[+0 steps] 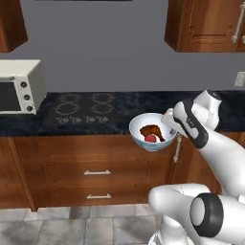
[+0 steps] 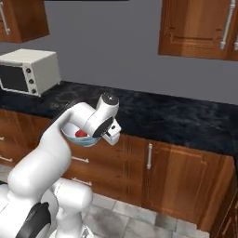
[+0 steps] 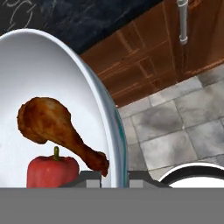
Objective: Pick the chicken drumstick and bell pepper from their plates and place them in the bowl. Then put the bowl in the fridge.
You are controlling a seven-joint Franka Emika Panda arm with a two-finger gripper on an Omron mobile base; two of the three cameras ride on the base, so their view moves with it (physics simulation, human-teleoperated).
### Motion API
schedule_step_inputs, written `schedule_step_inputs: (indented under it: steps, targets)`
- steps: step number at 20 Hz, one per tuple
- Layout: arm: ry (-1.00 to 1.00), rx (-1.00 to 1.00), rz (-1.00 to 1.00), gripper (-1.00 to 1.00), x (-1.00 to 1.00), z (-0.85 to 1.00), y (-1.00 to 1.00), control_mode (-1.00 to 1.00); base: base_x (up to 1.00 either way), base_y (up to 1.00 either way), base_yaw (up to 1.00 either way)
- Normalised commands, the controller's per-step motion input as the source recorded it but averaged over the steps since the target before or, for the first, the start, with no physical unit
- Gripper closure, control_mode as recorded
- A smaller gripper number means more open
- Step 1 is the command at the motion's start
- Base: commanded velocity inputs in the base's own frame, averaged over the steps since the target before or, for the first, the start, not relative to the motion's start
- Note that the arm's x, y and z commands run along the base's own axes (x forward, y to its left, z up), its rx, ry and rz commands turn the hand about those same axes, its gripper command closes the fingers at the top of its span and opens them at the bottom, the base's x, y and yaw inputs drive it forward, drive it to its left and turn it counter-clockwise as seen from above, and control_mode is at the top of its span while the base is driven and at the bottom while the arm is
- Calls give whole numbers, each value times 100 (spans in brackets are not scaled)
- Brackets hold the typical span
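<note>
The white bowl (image 1: 139,135) with its pale blue outside hangs in the air in front of the counter's drawers, held by its rim. My gripper (image 1: 168,125) is shut on that rim at the bowl's right side. Inside lie the dark brown chicken drumstick (image 1: 151,129) and the red bell pepper (image 1: 150,138). In the hand view the bowl (image 3: 52,70) fills the left half, with the drumstick (image 3: 48,122) above the pepper (image 3: 52,171) and the gripper (image 3: 113,177) astride the rim. From the right, the bowl (image 2: 74,135) and pepper (image 2: 81,134) peek out behind my arm. The plates and the fridge are out of view.
A white toaster oven (image 1: 19,86) stands on the dark counter (image 1: 119,103) at the left, beside a cooktop (image 1: 86,109). Wooden drawers (image 1: 98,172) and cabinet doors (image 2: 181,181) lie below it, upper cabinets (image 2: 200,28) above. The floor (image 3: 175,127) is grey tile.
</note>
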Motion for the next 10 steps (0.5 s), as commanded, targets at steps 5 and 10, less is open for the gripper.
schedule_step_inputs:
  steps: [5, 10]
  targets:
    - [0, 0, 0, 100, 0, 0, 0, 100, 56, 11, 56]
    - [0, 0, 0, 100, 0, 0, 0, 100, 66, 17, 45]
